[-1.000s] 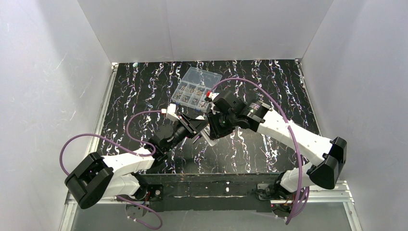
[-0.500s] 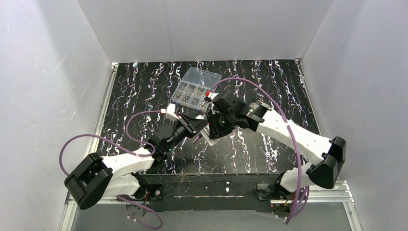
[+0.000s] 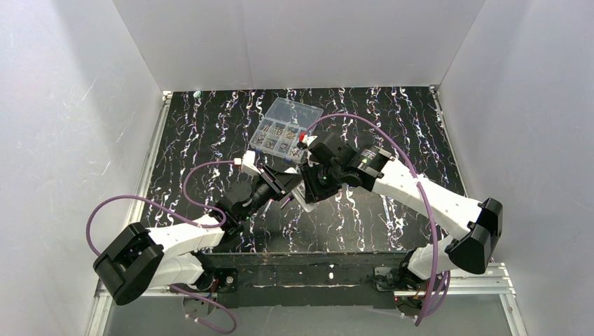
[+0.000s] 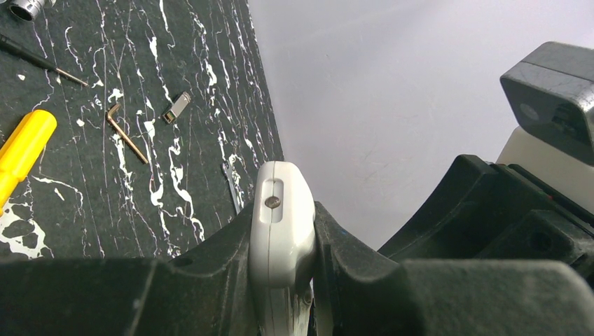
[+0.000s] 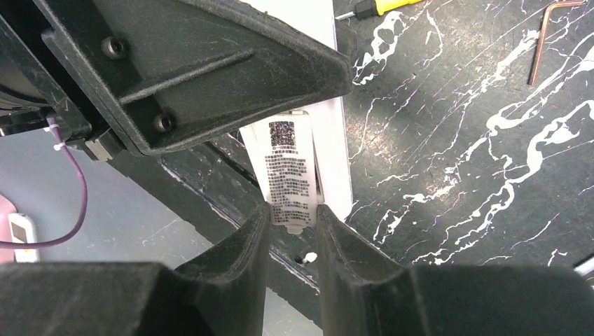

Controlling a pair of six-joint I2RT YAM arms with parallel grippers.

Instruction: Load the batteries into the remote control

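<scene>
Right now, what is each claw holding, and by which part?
Left claw clamps the remote control across its body, with the screw end sticking out. Right claw pinches the labelled white strip by its near tip.

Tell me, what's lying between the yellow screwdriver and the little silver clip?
A small bent hex key lies between the screwdriver and the clip. You can see it in the left wrist view.

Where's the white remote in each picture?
Top external: remote control at centre, where both arms meet.
Left wrist: bottom centre, clamped in the left gripper.
Right wrist: centre, its labelled side facing the camera.
Shared landmark: the black, white-veined table.
</scene>
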